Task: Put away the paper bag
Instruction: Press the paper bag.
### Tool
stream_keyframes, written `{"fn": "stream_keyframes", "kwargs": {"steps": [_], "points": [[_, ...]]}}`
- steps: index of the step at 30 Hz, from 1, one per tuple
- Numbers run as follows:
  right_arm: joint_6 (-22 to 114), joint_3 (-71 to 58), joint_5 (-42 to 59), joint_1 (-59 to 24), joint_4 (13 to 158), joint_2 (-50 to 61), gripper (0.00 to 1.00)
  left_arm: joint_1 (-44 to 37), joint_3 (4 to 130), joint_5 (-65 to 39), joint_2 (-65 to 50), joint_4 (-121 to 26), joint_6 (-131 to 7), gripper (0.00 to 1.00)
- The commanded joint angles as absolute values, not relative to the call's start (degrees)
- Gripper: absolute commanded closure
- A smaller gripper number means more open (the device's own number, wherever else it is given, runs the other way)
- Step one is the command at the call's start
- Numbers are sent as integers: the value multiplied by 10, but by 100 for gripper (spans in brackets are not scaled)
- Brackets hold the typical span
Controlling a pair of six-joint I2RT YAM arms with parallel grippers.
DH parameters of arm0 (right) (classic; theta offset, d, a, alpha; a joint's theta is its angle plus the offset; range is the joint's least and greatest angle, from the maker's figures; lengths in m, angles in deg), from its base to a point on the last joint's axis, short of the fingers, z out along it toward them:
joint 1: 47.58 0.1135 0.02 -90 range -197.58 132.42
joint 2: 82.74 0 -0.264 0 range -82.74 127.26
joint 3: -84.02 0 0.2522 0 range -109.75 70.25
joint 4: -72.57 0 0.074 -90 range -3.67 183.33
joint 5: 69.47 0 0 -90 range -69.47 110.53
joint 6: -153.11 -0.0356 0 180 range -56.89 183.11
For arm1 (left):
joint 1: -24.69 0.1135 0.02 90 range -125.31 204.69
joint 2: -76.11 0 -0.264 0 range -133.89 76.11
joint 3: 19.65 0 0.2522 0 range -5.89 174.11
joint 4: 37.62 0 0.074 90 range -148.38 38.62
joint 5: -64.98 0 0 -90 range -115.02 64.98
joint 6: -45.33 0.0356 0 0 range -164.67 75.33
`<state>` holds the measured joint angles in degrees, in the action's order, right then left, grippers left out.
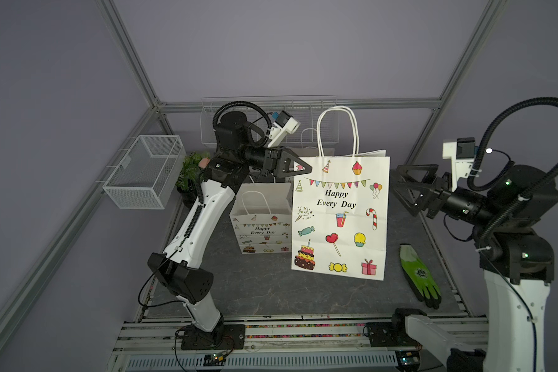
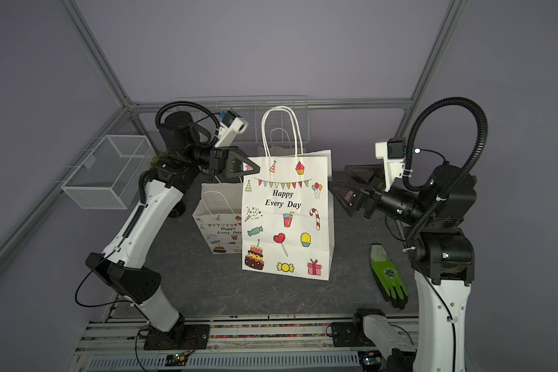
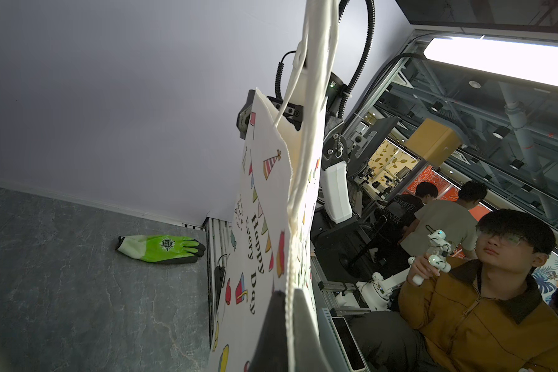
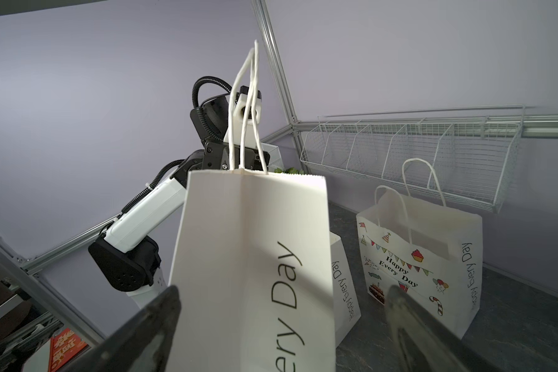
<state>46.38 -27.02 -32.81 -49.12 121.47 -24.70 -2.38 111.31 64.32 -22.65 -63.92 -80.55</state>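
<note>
A white wire-mesh basket (image 1: 142,174) hangs at the left of the frame, and just right of it a smaller white party-print paper bag (image 1: 261,222) stands on the dark grey tabletop (image 1: 255,290). The left gripper (image 1: 304,167) has its fingers clamped on the upper left corner of the task's bag. This is a tall white paper bag printed with "Happy Every Day", cakes and sweets (image 1: 339,219), and it stands at the centre of the frame in both top views. Whether its base rests on the tabletop or hangs just clear cannot be told.

The bag stands upright with its long axis vertical. Its mouth and twisted white paper-cord handles (image 1: 337,128) point up and its printed face is turned toward the camera. The right wrist view shows its narrow creased side panel (image 4: 255,257) facing the right arm.

To an onlooker it looks light and empty. The paper is stiff enough to stand but would likely crumple or tear under a hard squeeze. The best holds appear to be the reinforced top rim, where it is pinched now, or the cord handles.

The right gripper (image 1: 400,188) has its fingers spread wide and holds nothing. It sits just beside the bag's right edge without touching it. At the lower right lies a green and black work glove (image 1: 419,273).
</note>
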Motion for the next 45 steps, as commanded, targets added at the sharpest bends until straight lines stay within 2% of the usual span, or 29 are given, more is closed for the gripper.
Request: {"fn": "stream_keyframes", "kwargs": {"steps": [1,4,11,19,26,29,36,41,43,44,45], "points": [[445,-275,-338,-494,1211,-265,1,-24,1117,637,-222,-611,-836,100],[358,-239,-386,-493,1101,-271,1,-24,1114,637,-222,-611,-836,100],[332,-220,-406,-485,1069,-267,8,-23,1124,626,-223,-611,-836,100],[340,-205,-412,-448,1066,-237,29,-24,1153,615,-251,-617,-841,100],[381,-211,-405,-417,1112,-213,39,-21,1182,592,-285,-614,-854,100],[420,-224,-391,-404,1164,-195,50,-19,1190,588,-293,-615,-858,100],[454,-233,-379,-387,1207,-183,68,-7,1191,580,-288,-615,-857,100],[471,-246,-354,-383,1241,-172,88,-3,1188,578,-281,-617,-856,100],[472,-250,-349,-383,1247,-171,88,3,1184,575,-278,-618,-856,100],[471,-251,-348,-383,1249,-171,85,7,1183,573,-276,-619,-855,100],[470,-252,-350,-383,1249,-172,74,11,1180,572,-275,-619,-856,100]]}}
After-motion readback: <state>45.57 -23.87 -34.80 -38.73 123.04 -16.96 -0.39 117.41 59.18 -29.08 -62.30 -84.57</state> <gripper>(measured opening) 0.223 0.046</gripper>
